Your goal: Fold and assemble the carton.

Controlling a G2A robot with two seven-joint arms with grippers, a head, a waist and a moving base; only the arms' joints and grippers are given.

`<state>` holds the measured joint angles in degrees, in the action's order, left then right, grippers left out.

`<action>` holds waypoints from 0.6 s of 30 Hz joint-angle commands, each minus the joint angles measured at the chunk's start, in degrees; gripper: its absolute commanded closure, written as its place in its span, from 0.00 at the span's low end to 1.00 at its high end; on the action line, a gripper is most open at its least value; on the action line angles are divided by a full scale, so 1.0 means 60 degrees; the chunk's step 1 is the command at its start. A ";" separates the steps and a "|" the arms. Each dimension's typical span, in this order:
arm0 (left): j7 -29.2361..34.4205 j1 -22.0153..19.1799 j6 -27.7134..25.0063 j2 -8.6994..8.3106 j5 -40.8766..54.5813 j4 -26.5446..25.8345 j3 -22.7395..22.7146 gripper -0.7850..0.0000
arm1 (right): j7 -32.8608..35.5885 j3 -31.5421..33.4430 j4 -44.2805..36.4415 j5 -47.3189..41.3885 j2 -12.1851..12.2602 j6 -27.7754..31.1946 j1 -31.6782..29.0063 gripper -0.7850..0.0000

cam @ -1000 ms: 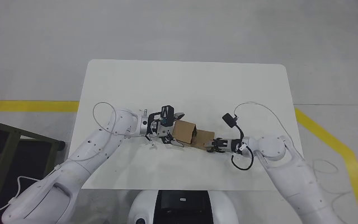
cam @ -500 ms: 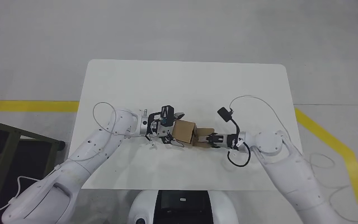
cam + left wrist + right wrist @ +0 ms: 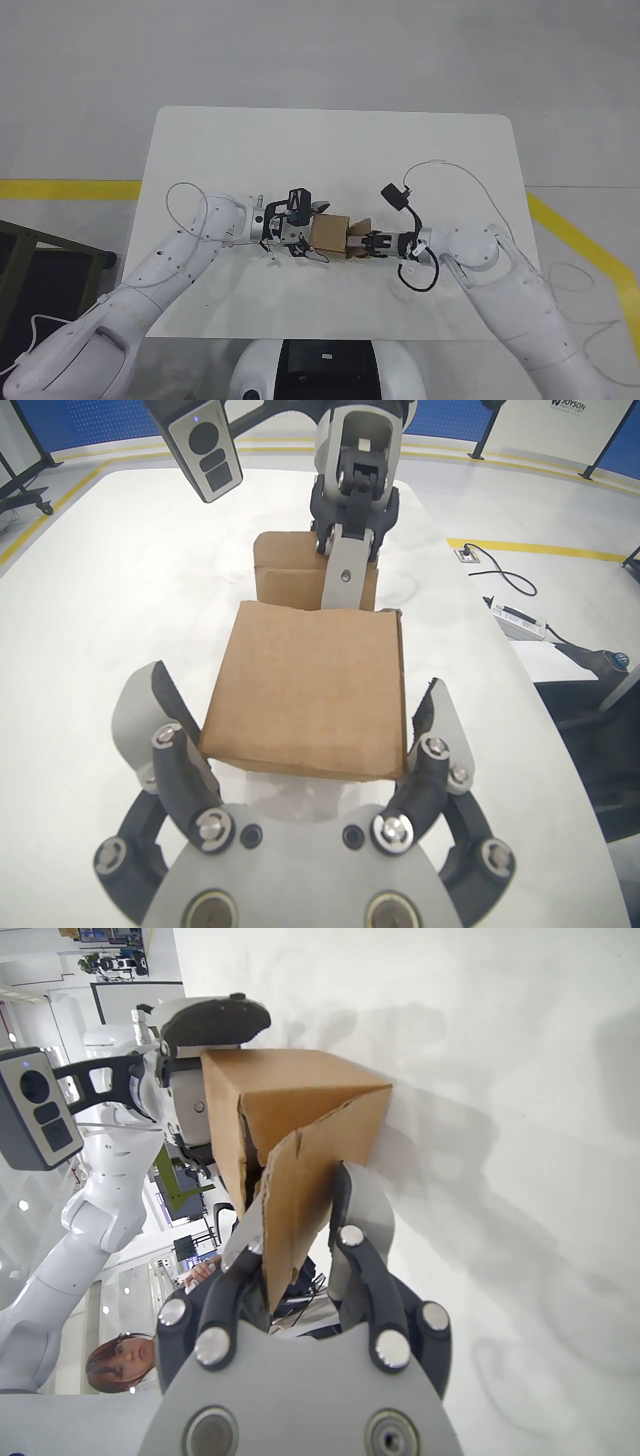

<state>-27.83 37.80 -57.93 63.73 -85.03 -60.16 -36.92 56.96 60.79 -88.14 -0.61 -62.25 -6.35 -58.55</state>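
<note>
Mid-worktop (image 3: 250, 150), the cardboard carton (image 3: 328, 234) lies on its side, left hand (image 3: 292, 690) open around its body, right hand (image 3: 364, 243) pinched on an end flap (image 3: 295, 1168); likely risk: an off-line push buckles the flap or skews the carton.

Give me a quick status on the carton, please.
Left end effector around carton, grip unclear. Right end effector shut on flap. Nothing in the way.

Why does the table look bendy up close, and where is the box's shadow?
Left wrist view: the wide lens bends the edges of the table around the carton. Right wrist view: a soft grey shadow lies on the table beside the carton. Top view: the table edges look straight, evenly lit.
</note>
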 commanded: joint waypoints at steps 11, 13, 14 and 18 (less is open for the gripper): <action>0.0000 0.0000 0.0000 0.0000 0.0000 0.0000 0.0000 0.00 | -0.0197 0.0397 -0.0357 -0.0230 0.0077 -0.0108 -0.0239 0.51; 0.0000 0.0000 0.0000 0.0000 0.0000 0.0000 0.0000 0.00 | -0.0223 0.0474 -0.0414 -0.0235 0.0096 -0.0104 -0.0297 0.42; 0.0000 0.0000 0.0000 0.0000 0.0000 0.0000 0.0000 0.00 | -0.0234 0.0505 -0.0437 -0.0224 0.0105 -0.0114 -0.0323 0.41; 0.0000 0.0000 0.0000 0.0000 0.0000 0.0000 0.0000 0.00 | -0.0295 0.0624 -0.0486 -0.0142 0.0141 -0.0188 -0.0410 0.43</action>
<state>-27.83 37.80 -57.93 63.73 -85.03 -60.16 -36.92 55.26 64.36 -90.98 -1.55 -61.45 -7.38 -60.91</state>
